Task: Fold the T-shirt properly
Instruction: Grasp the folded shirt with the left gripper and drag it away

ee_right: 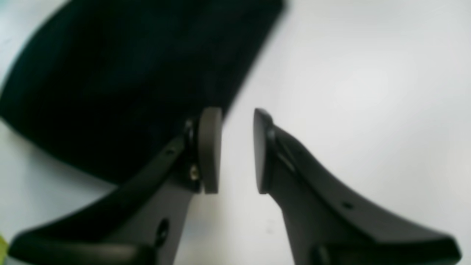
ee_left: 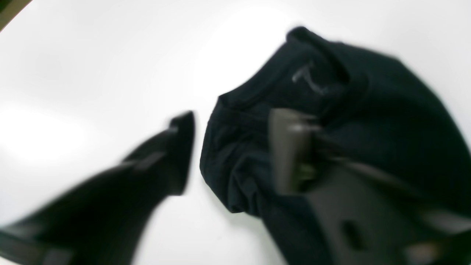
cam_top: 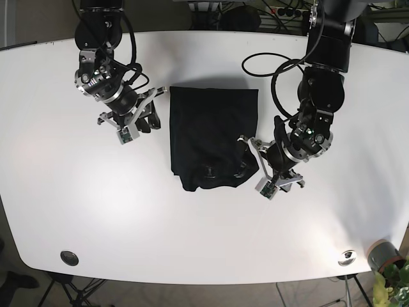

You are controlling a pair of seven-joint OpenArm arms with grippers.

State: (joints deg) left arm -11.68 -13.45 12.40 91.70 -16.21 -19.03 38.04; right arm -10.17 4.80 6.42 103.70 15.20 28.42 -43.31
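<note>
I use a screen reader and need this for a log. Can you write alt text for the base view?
A folded black T-shirt lies mid-table on a white table. The left gripper sits at its near right corner, the right gripper beside its left edge, mostly closed and empty.

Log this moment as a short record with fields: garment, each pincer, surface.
garment: black T-shirt, folded to a narrow block, collar end toward the camera side
left pincer: open, one finger over the shirt's collar edge, the other over bare table
right pincer: mostly closed, empty, beside the shirt's edge
surface: white table
</note>
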